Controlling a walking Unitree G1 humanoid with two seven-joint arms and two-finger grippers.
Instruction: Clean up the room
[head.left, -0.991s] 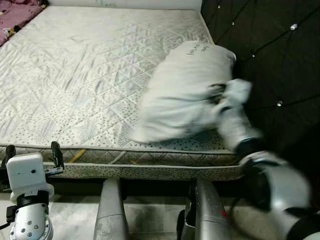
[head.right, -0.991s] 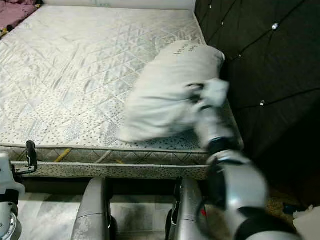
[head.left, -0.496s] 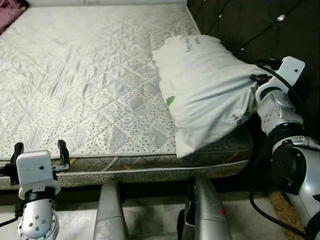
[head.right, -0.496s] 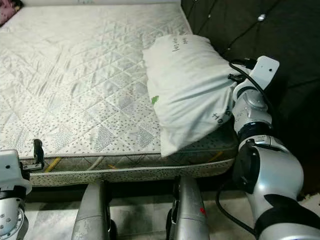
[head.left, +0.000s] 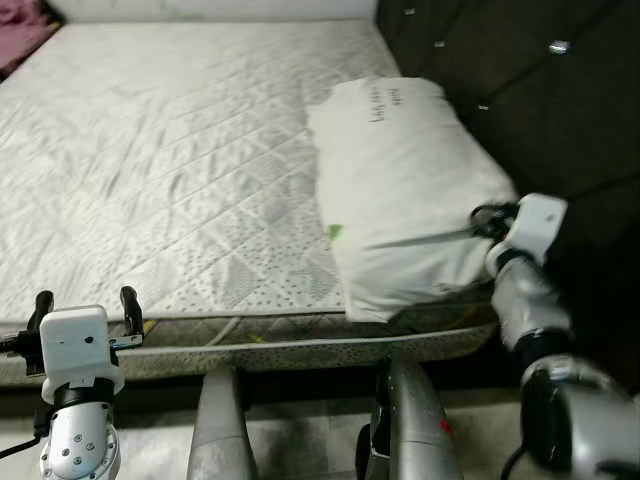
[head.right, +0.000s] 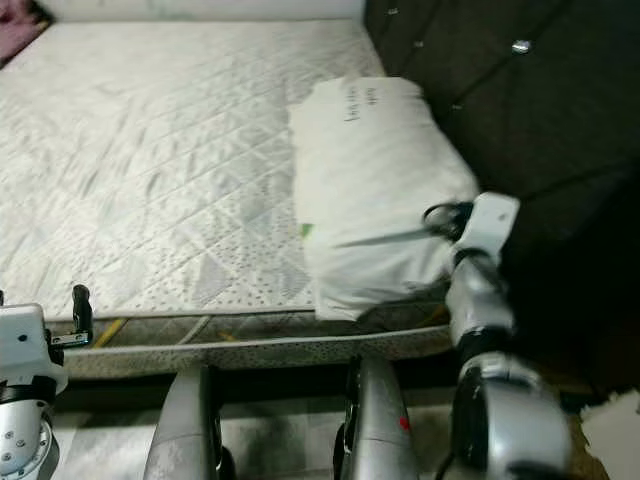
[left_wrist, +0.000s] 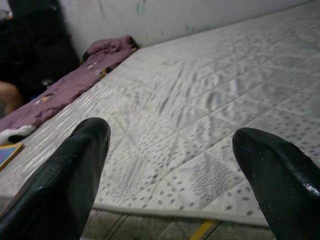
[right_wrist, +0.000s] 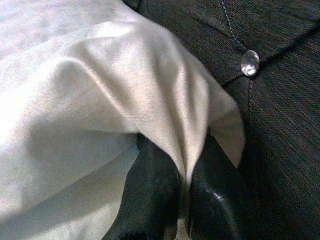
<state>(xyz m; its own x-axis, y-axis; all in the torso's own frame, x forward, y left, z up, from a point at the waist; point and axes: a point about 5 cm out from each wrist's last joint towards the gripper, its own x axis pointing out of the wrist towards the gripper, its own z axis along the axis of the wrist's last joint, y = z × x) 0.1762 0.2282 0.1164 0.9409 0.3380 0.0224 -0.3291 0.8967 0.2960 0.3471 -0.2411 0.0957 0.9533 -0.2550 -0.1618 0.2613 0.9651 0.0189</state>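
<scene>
A white pillow with handwriting on it lies on the right side of the bare quilted mattress, along the dark headboard. My right gripper is at the pillow's near right corner, shut on a fold of its cover; the right wrist view shows the white fabric pinched between the two black fingers. My left gripper hovers at the mattress's front left edge, open, with nothing between its fingers.
A black tufted headboard with shiny studs rises right of the pillow. A purple blanket lies by the wall at the mattress's far left. My silver legs stand against the bed's front edge.
The pillow swung from lying crosswise to lying straight along the headboard. My right gripper came nearer, still holding its corner. The left arm stayed put.
</scene>
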